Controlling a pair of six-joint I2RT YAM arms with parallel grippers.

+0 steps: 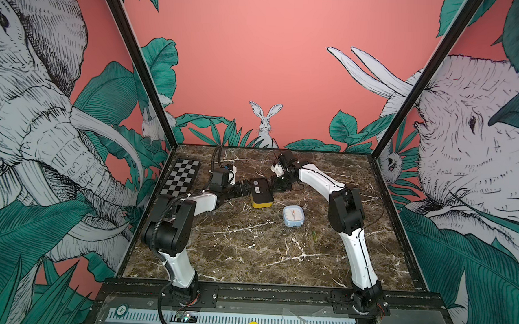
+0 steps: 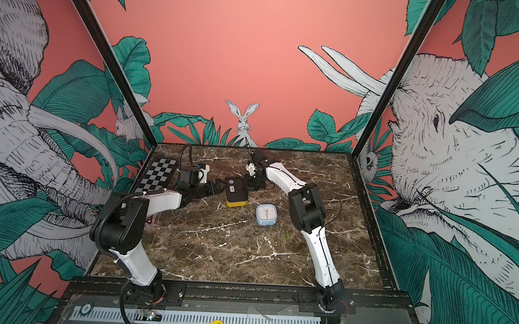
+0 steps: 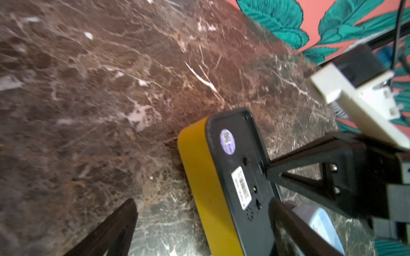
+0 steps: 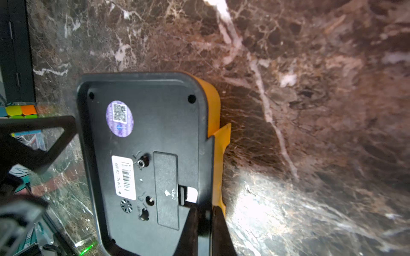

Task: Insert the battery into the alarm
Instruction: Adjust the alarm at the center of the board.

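The alarm point(image 1: 261, 193) lies face down on the counter point(image 1: 248, 252), a glossy brown stone slab veined in white, directly between the two tools. It is a rounded rectangular block with a matte black plastic back turned up and a smooth yellow shell wrapping the sides. The back carries a round purple sticker, a white barcode label, small knobs, a round speaker grille and a flat oblong battery cover point(image 4: 166, 190) that sits closed. In the right wrist view a thin yellow tab juts from one long side, and the alarm's long axis appears to run the way the right tool's fingers point. The left tool point(image 1: 246, 188) stands wide and holds nothing, with one black finger over the bare stone and the other over the black back. The right tool point(image 4: 206, 208) has its fingers drawn almost together at the rim beside the cover's latch end; whether they pinch the rim cannot be told. A rounded-square pale blue clock point(image 1: 293, 216) with a white dial lies nearer the camera than the right tool, apart from the alarm.
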